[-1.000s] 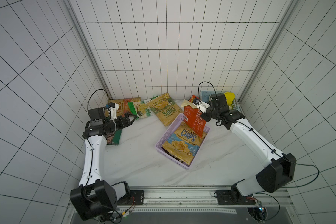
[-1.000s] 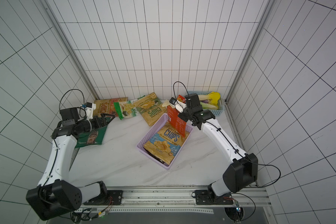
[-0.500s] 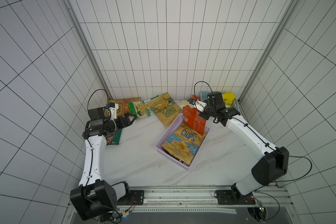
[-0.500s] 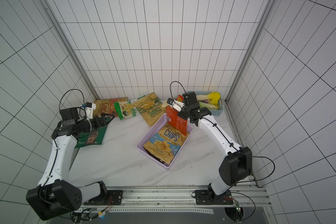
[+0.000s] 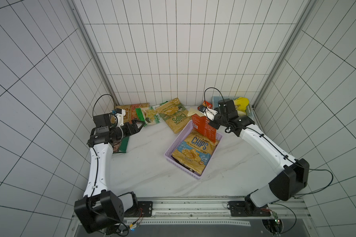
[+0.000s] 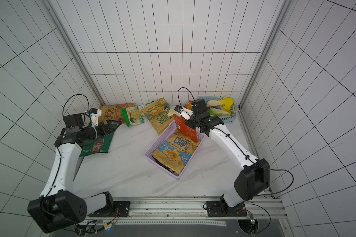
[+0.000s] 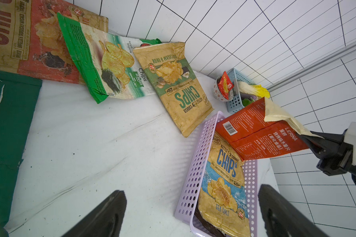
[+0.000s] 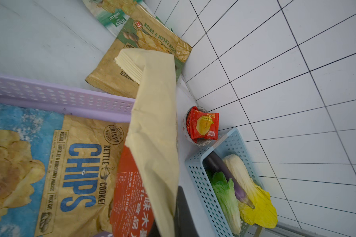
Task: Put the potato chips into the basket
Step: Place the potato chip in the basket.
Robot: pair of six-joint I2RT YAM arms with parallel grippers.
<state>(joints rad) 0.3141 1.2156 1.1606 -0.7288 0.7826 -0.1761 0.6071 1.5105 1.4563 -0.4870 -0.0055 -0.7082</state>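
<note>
Over on the left, the left gripper [image 5: 139, 126] hovers above the table with its jaws spread wide and nothing between them, right by the dark green bag [image 6: 97, 143] lying flat under that arm. Along the back wall, three more wait: the tan-and-red bag [image 5: 130, 110], the green-white bag [image 5: 149, 116] overlapping it, and the sour cream bag [image 5: 174, 117] lying askew just beside the basket.

Centre now: the lilac basket [image 5: 177, 141] sits on a diagonal, with the sea salt bag [image 5: 193, 151] flat inside, lined up with the basket's length and its near end inside the rim.

And here's the action! The right gripper [image 5: 212, 123] is clamped tight on the top edge of the orange-red bag [image 5: 203, 127], which hangs over the basket's far end. Its long axis is close to upright, leaning a touch, cream flap folded over up top, printed back facing the left arm, lower edge down at the sea salt bag. Whether they touch, I can't say.

This looks like the drop-off step. The next move calls for lowering and tipping the bag flat along the basket, then letting go.
</note>
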